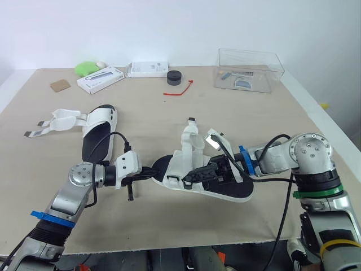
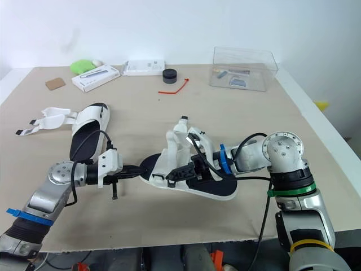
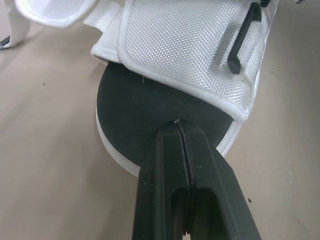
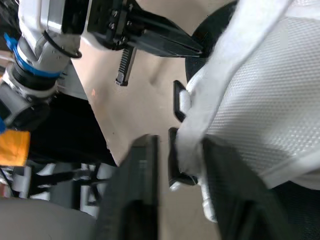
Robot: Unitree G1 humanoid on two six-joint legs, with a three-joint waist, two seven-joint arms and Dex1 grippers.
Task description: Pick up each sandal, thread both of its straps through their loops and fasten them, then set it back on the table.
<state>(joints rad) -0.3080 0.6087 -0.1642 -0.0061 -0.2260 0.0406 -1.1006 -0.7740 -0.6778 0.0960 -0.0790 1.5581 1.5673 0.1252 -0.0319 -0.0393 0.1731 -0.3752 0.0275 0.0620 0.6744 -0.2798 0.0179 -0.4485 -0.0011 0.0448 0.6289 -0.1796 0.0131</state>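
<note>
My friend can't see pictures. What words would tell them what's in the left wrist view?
The left end effector, its two black fingers shut together, meets the rounded black end of a white-edged sandal on a tan table. Over the sole lies a white mesh strap with a black loop.

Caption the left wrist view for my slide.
Left gripper, shut, tips touching the black footbed at one rounded end of the white sandal on the tan table.
</note>
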